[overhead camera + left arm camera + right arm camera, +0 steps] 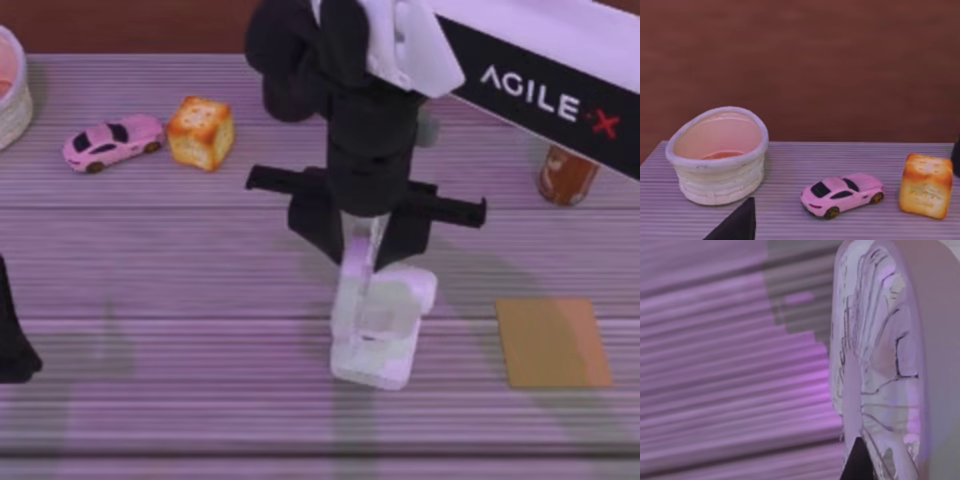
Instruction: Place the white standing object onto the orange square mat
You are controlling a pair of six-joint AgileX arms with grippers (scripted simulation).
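Observation:
The white standing object [385,325] is at the table's middle, its flat base toward the front and its upright slab rising between my right gripper's [365,245] black fingers. That gripper reaches down from the far side and is shut on the slab. The right wrist view shows the slab's patterned face [875,355] on its right side, with one dark fingertip [857,465] against it and the table streaked behind. The orange square mat [553,342] lies flat and bare to the right of the object, a short gap away. My left gripper [12,345] is parked at the left edge.
A pink toy car [112,142] and a toast-coloured cube [201,132] sit at the back left. A white round container [8,85] with pink contents stands in the far left corner. A brown can [567,175] stands behind the mat, at the back right.

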